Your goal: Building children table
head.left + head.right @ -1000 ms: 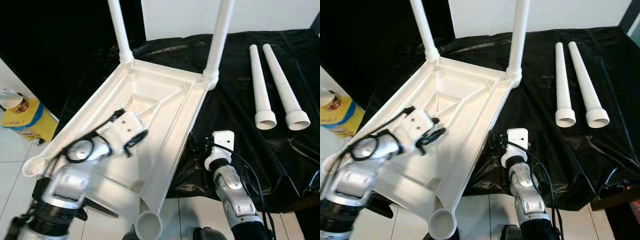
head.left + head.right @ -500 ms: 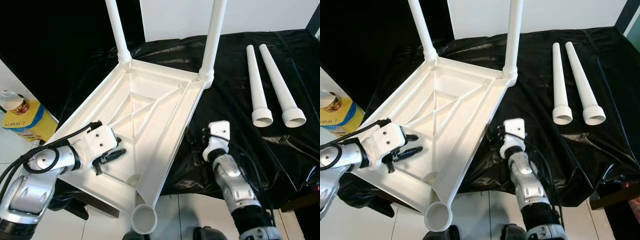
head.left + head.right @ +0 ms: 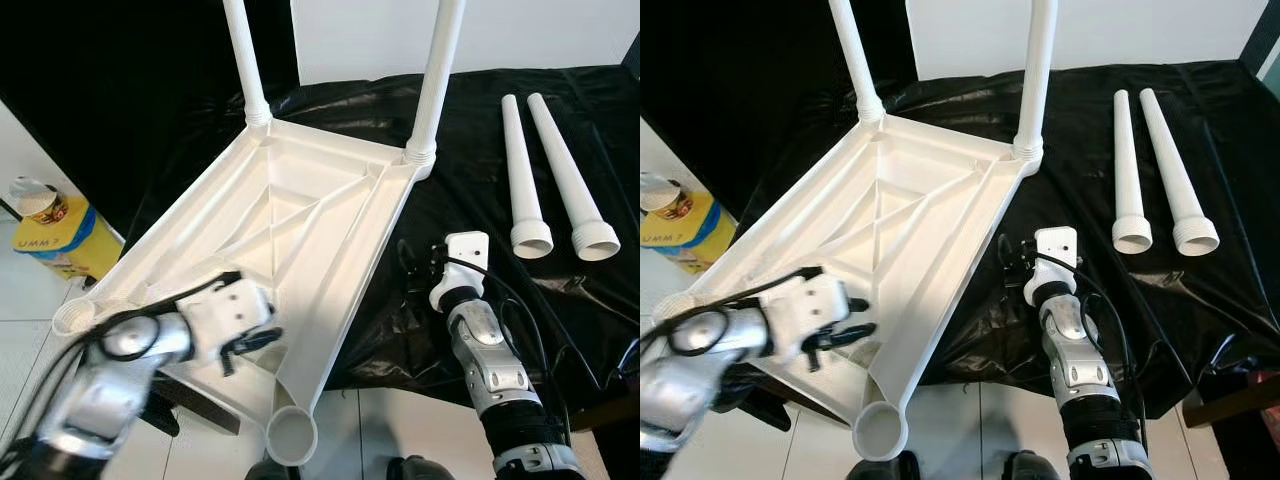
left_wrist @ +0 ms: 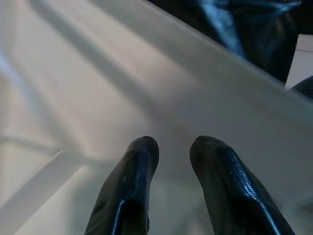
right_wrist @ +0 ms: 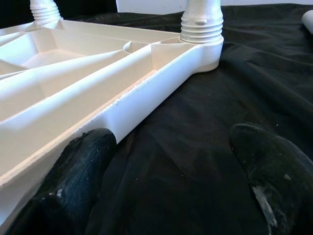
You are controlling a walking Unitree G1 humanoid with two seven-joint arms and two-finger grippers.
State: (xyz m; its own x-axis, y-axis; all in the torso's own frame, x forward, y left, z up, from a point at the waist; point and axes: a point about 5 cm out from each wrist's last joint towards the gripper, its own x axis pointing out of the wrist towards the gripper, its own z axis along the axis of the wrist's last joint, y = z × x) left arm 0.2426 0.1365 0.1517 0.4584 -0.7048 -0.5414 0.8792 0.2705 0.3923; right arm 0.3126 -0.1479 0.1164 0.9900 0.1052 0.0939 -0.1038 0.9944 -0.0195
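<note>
Even, bright daylight-like light fills the head views, and the white tabletop (image 3: pixel 300 230) comes close to overexposed along its ribs. The black plastic sheet (image 3: pixel 480 130) shows soft grey glare on its folds. The left arm (image 3: pixel 120 370) is smeared by motion blur, while the right arm (image 3: pixel 485 360) is sharp. In the left wrist view the white surface is hazy and out of focus; the right wrist view's near fingertips (image 5: pixel 78 176) are fairly sharp.
</note>
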